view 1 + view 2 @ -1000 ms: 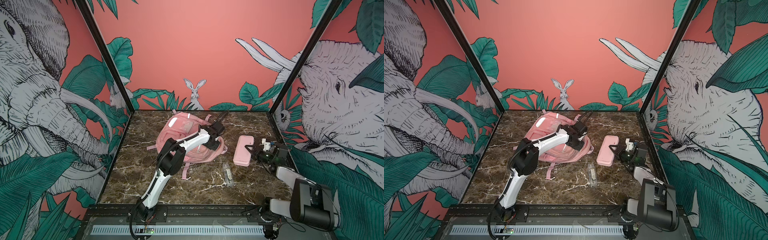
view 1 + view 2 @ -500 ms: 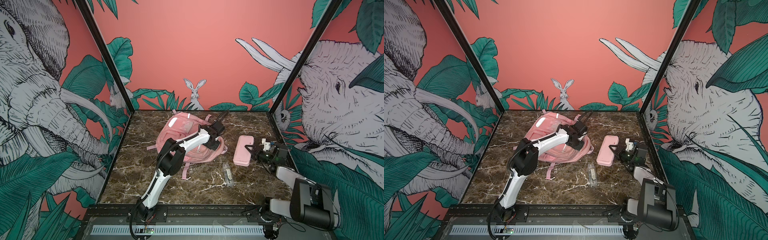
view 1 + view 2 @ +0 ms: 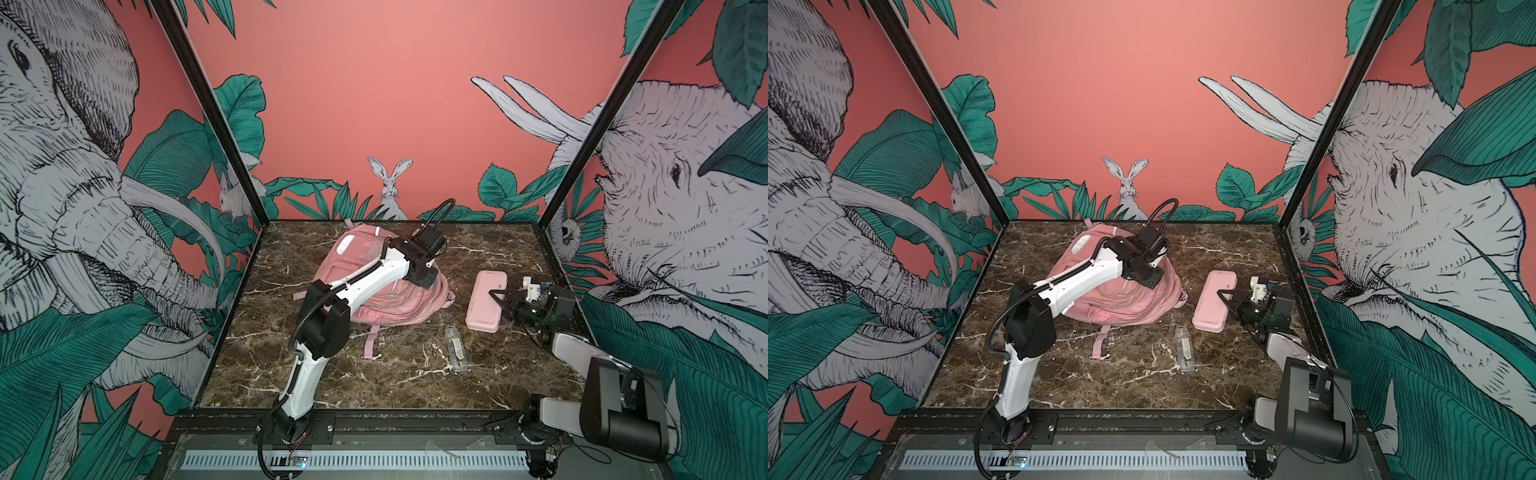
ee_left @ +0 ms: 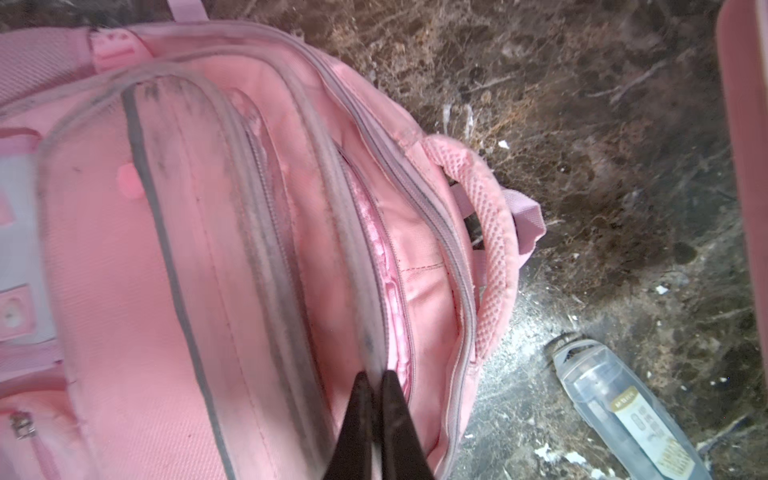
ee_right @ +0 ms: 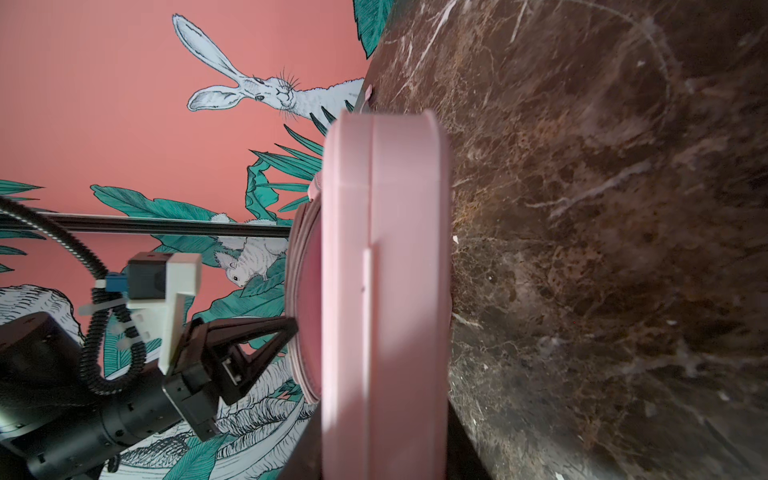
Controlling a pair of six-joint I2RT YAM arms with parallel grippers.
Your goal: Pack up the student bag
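student bag (image 3: 395, 309) lies mid-way across the marble bench (image 3: 399, 386), toward the rear wall, front pockets up. left pincer (image 4: 376, 380) is closed, its tips pinched on the grey zip edge of one compartment; pink lining shows in the gap beside it. pink pencil case (image 3: 484, 303) lies flat to the bag's right, apart from it. right pincer (image 3: 498, 296) is at the case's right edge, touching it; cannot tell whether it grips. clear plastic case (image 3: 456, 349) lies nearer the front, apart from both pincers.
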